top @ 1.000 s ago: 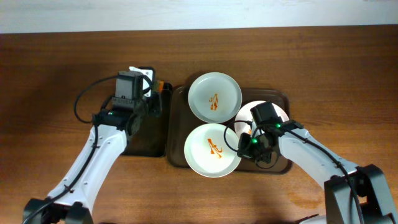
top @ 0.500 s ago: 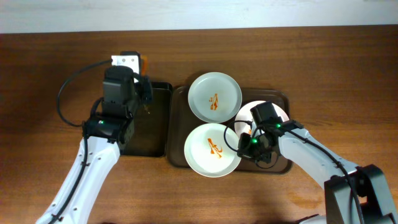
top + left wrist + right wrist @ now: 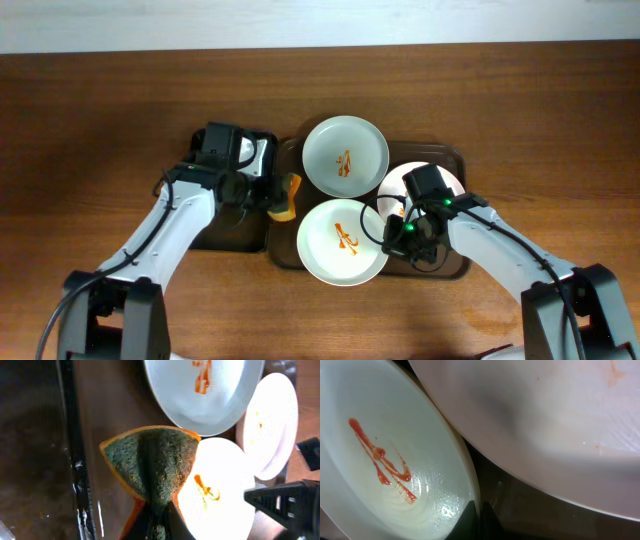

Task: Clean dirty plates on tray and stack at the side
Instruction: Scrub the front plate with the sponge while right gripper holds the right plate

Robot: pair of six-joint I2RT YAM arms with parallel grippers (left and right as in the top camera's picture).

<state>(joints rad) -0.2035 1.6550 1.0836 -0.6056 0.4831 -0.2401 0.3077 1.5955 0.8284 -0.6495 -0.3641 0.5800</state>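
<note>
Three white plates lie on the dark brown tray (image 3: pixel 286 158): a back plate (image 3: pixel 345 157) and a front plate (image 3: pixel 342 241), each with orange sauce squiggles, and a right plate (image 3: pixel 430 178) partly under my right arm. My left gripper (image 3: pixel 277 191) is shut on an orange sponge with a green scouring face (image 3: pixel 288 196), held over the tray's left edge beside the front plate. In the left wrist view the sponge (image 3: pixel 150 460) overlaps the front plate's (image 3: pixel 220 495) rim. My right gripper (image 3: pixel 391 236) is shut on the front plate's right rim (image 3: pixel 472 495).
A smaller black tray (image 3: pixel 225 225) lies left of the brown tray, under my left arm. The right plate (image 3: pixel 545 425) overlaps above the front plate's rim, with faint orange traces. Bare wooden table surrounds both trays.
My left arm has swung from the back left, behind the black tray, forward and right, carrying the sponge to the brown tray's left edge. The right arm and plates have not moved.
</note>
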